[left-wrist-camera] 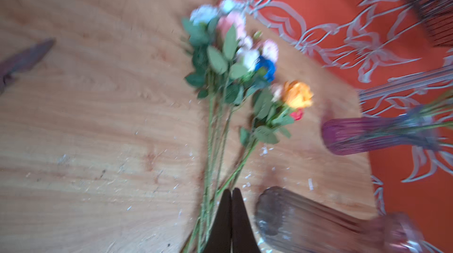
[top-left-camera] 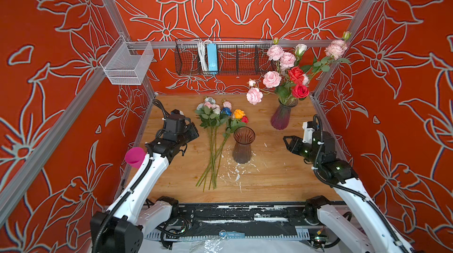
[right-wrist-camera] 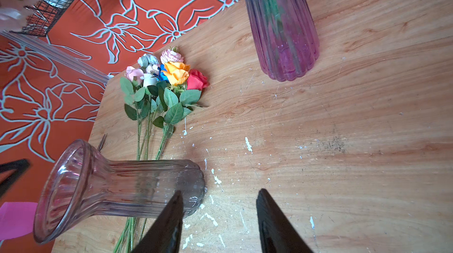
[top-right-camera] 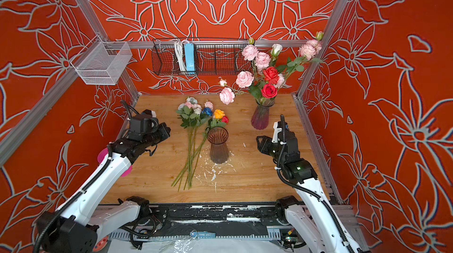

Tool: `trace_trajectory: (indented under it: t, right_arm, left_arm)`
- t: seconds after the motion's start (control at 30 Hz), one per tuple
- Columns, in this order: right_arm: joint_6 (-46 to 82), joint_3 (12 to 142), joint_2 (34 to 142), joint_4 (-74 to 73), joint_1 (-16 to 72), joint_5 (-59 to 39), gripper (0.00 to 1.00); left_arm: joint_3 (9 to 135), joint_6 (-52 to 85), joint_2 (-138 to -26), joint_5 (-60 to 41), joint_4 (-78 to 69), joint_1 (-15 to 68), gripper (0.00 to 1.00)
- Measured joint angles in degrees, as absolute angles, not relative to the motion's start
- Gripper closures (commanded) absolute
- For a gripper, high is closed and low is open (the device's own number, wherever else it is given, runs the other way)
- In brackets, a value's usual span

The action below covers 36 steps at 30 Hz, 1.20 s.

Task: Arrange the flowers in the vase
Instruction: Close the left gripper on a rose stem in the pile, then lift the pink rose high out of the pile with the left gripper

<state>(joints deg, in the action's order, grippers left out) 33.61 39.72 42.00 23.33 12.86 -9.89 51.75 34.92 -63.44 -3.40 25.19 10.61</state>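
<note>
One bunch of loose flowers (top-left-camera: pixel 208 117), lying flat on the worktop (top-left-camera: pixel 269 178) left of centre, with leafy heads toward the back wall and long green stems running toward the near edge. Its blooms are pale pink and white, with one blue rose (top-left-camera: pixel 226 111), one yellow-orange rose (top-left-camera: pixel 239 113) and one small red rose (top-left-camera: pixel 244 119). One empty vase (top-left-camera: pixel 242 146) of smoky ribbed glass with a flared mouth, upright at mid-worktop, just right of the stems. One purple vase (top-left-camera: pixel 283 115) of ribbed glass, upright at back right, apart from the empty one. It holds standing flowers (top-left-camera: pixel 295 74): pale pink blooms, two red roses and a white bud, spreading wide.
</note>
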Motion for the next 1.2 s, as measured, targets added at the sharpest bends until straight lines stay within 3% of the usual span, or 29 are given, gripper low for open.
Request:
trace_trajectory:
  t: [0.1, 0.3, 0.57, 0.73, 0.9, 1.0, 1.2]
  right_arm:
    - [33.6, 39.7, 41.5, 23.4, 12.9, -9.9, 0.50]
    - [33.6, 39.7, 42.1, 23.3, 12.9, -10.0, 0.50]
    - [33.6, 39.7, 43.2, 22.9, 12.9, -10.1, 0.50]
    - [33.4, 39.7, 43.4, 22.9, 12.9, -10.1, 0.50]
    - [33.2, 39.7, 43.4, 23.1, 12.9, -10.1, 0.50]
    - [33.0, 39.7, 43.3, 23.8, 12.9, -10.0, 0.50]
    - [32.7, 39.7, 41.2, 24.6, 12.9, -9.4, 0.50]
  left_arm:
    - [51.0, 35.0, -67.7, -4.9, 25.1, 10.8, 0.81]
    - [54.8, 35.1, -77.6, -6.8, 24.2, 12.1, 0.78]
    - [75.7, 29.6, -103.4, -6.0, 27.0, 13.9, 0.80]
    - [82.3, 27.6, -113.4, -4.4, 30.5, 14.0, 0.81]
    - [85.1, 26.1, -117.5, -4.2, 32.5, 14.1, 0.89]
    - [86.5, 25.2, -118.3, -4.4, 33.7, 14.1, 1.00]
    - [86.0, 25.5, -116.2, -4.7, 34.0, 14.7, 1.00]
